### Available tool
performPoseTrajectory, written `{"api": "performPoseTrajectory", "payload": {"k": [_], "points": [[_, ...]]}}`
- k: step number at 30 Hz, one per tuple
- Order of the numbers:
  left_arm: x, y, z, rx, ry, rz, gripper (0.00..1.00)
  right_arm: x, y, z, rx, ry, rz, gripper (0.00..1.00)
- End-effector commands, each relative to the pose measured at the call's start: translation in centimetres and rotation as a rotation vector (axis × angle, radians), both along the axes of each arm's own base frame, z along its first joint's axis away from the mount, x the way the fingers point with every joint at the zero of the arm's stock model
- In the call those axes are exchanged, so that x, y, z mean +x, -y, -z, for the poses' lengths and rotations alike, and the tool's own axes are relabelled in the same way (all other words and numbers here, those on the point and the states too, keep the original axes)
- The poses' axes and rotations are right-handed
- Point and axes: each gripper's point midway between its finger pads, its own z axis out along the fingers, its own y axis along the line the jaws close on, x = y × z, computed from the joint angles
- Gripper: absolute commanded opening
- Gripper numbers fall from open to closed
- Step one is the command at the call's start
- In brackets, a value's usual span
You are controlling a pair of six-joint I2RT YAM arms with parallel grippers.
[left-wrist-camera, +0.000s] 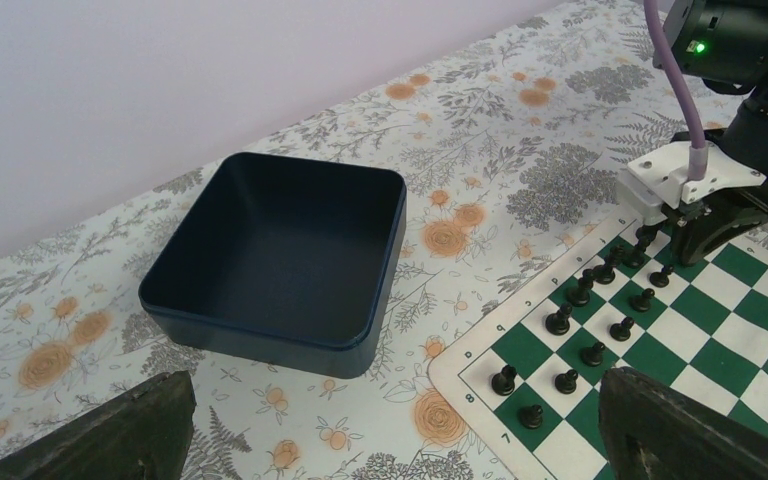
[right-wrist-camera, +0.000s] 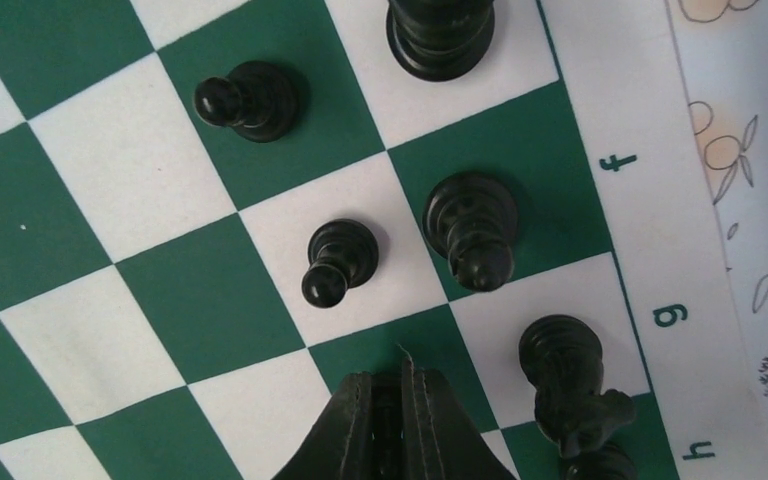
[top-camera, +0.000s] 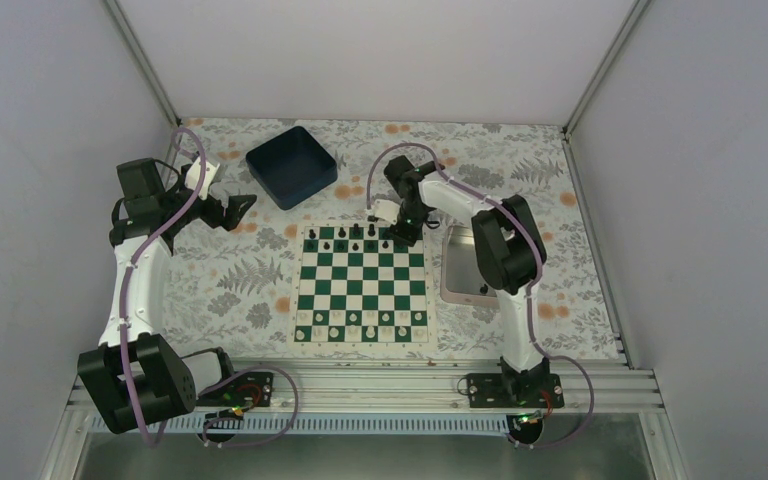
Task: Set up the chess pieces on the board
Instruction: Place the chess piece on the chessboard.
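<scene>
Board [top-camera: 362, 283]: green and white squares, white border, flat on the flowered bench [top-camera: 240, 280], centre.

Black chess pieces [top-camera: 357, 238]: standing on the two far rows of the board.

Right jaws: closed on a black pawn, held between the fingertips [right-wrist-camera: 365, 410]. Hanging over the far right corner of the board, above a green square. Nearest pieces in the wrist view: pawn [right-wrist-camera: 340, 262] just ahead on a white square, bishop [right-wrist-camera: 472, 228] beyond it toward the border, knight [right-wrist-camera: 570, 385] just beside the tips. Touching none of them.

Left jaws: spread wide, holding nothing. Off the board to the left, well apart from the pieces, facing the blue bin [left-wrist-camera: 280, 260].

Silver tray [top-camera: 457, 270]: right of the board, partly behind the right arm.
</scene>
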Motion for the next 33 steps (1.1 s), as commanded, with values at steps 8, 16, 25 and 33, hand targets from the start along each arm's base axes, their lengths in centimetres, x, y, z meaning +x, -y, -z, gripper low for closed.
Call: {"api": "performPoseTrajectory", "payload": {"k": [8, 16, 25, 33], "points": [[0.2, -0.1, -0.9, 0.014, 0.041, 0.012, 1.0, 0.3, -0.2, 1.0, -0.02, 0.006, -0.006, 0.09], [0.2, -0.1, -1.0, 0.014, 0.043, 0.011, 1.0, 0.7, 0.3, -2.9, -0.005, 0.086, 0.013, 0.29], [0.1, -0.2, -1.0, 0.015, 0.044, 0.01, 1.0, -0.2, 6.2, -13.4, 0.041, 0.27, 0.128, 0.41], [0.1, -0.1, -1.1, 0.012, 0.044, 0.011, 1.0, -0.4, 11.7, -11.8, 0.047, 0.267, 0.202, 0.05]]}}
